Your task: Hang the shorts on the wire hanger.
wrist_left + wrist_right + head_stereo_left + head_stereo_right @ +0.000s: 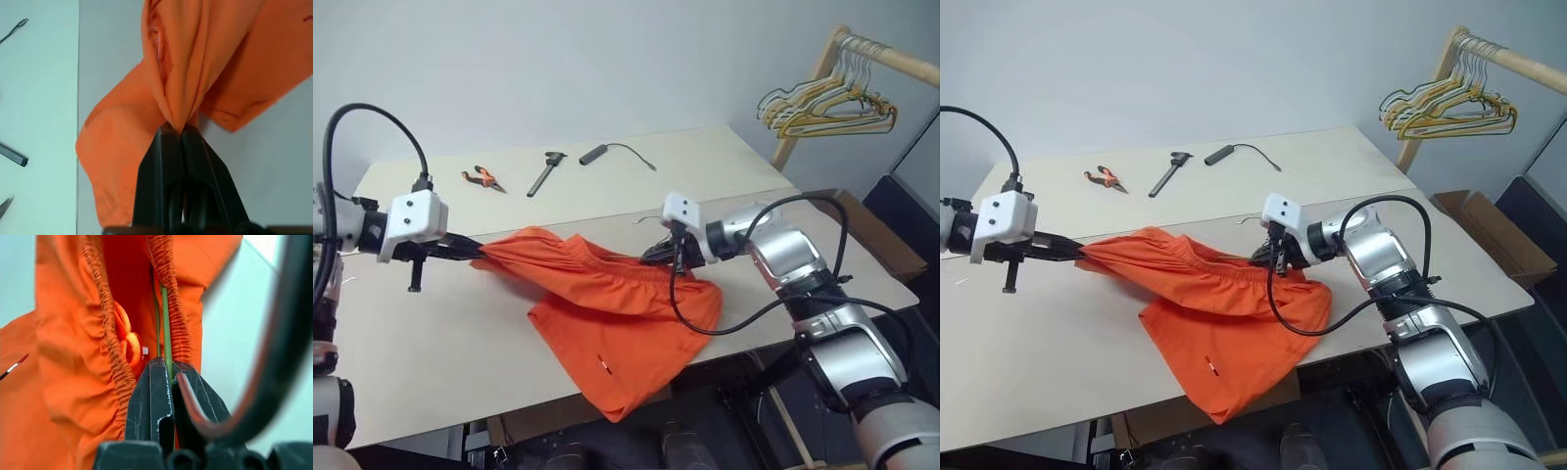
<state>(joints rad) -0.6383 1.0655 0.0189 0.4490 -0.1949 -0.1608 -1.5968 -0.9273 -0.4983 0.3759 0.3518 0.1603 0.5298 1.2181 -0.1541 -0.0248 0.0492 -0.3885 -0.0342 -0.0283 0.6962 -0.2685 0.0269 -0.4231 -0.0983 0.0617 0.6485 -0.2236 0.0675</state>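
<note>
We are partway through. Our left gripper has its black fingers clamped on one corner of the bright orange fabric shorts, lifting that end off the pale wooden table. Our right gripper is closed on the thin olive-grey wire hanger, which sits inside the gathered waistband. The rest of the shorts drapes over the table's near edge. By our judgement, settling them evenly on the hanger remains.

Bright even light, soft shadows, wrist close-ups blurred
</note>
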